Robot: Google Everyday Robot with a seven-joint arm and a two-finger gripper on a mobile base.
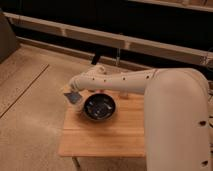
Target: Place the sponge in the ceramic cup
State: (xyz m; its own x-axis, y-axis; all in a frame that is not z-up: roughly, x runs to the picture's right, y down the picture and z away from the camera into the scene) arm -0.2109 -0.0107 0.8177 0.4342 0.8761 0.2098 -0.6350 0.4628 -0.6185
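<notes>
The sponge (73,95) is right over the ceramic cup (78,106), not down inside it. The pincer (70,92) is at the sponge; I cannot tell if it grips.

The bowl (100,108) is hogging the back half of the table (105,142), and the arm (120,80) is stretching across right behind it. The gripper (75,95), pinching the sponge (71,96), is hanging just left of the bowl, over the ceramic cup (77,105). Bare wood in front of the bowl is leaving easy passage.
</notes>
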